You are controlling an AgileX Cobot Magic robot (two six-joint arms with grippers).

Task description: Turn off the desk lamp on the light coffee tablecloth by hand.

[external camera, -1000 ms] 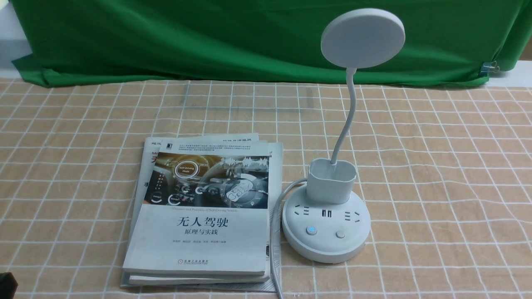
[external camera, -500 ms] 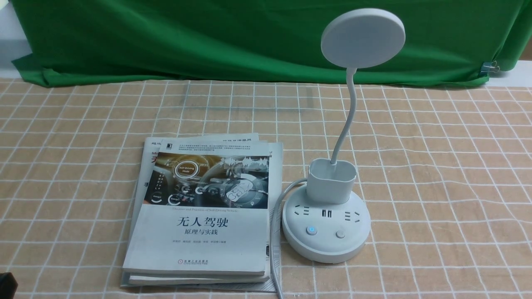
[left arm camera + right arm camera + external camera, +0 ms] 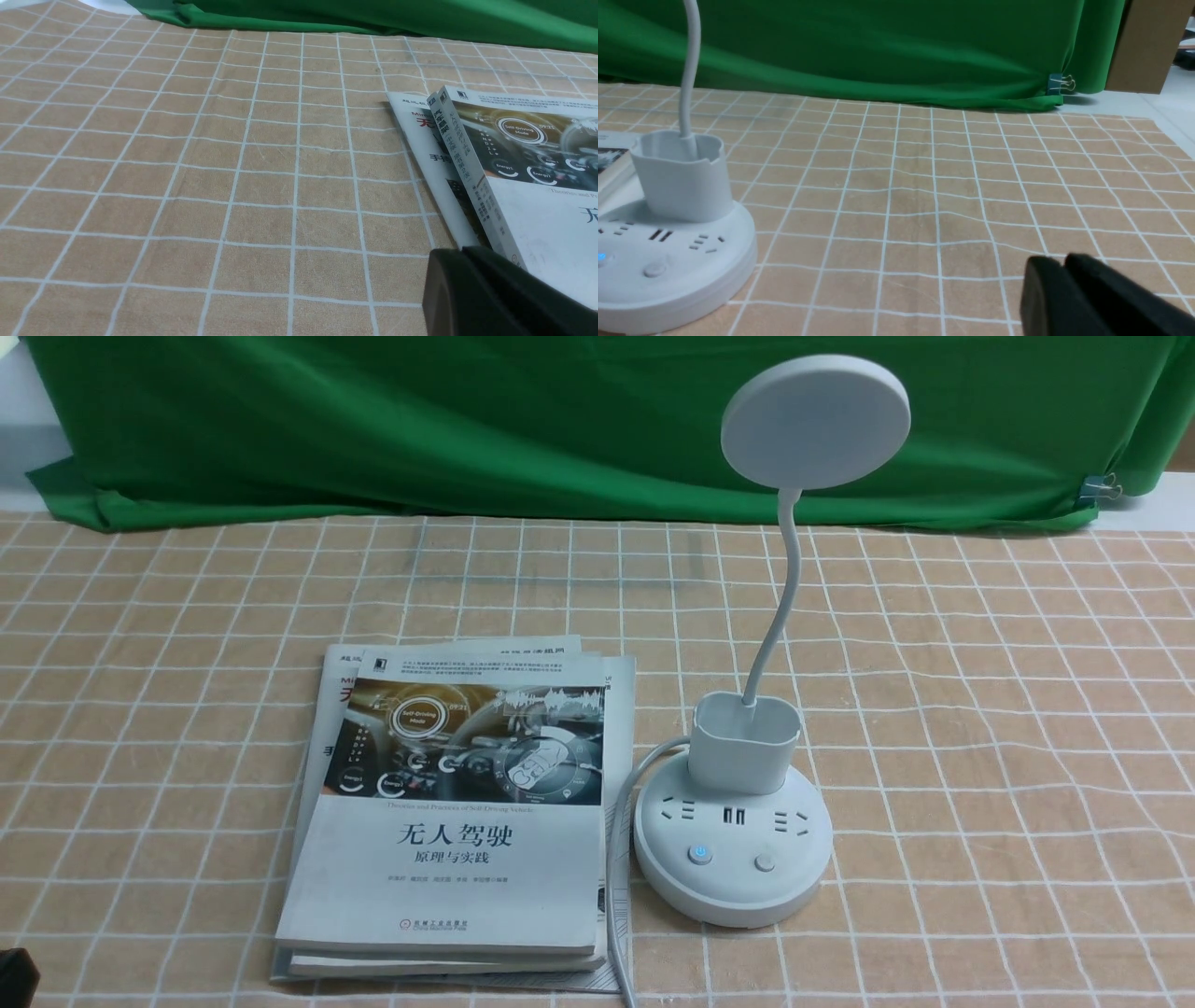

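Front view: desk lamp beside book stack

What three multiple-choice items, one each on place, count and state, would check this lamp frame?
1. Where does the stack of books lie relative to the desk lamp?
A. On the robot's left of it
B. On the robot's right of it
C. On top of its base

2. How many round buttons are on the lamp's base?
A. One
B. Two
C. Four

3. What is the state of the left button?
A. Dark
C. Covered by a gripper
B. Glowing blue

Answers: 1 A, the books sit left of the lamp on the checked tablecloth; 2 B, two buttons show near the front edge of the base; 3 B, a blue light shows on it with nothing touching.
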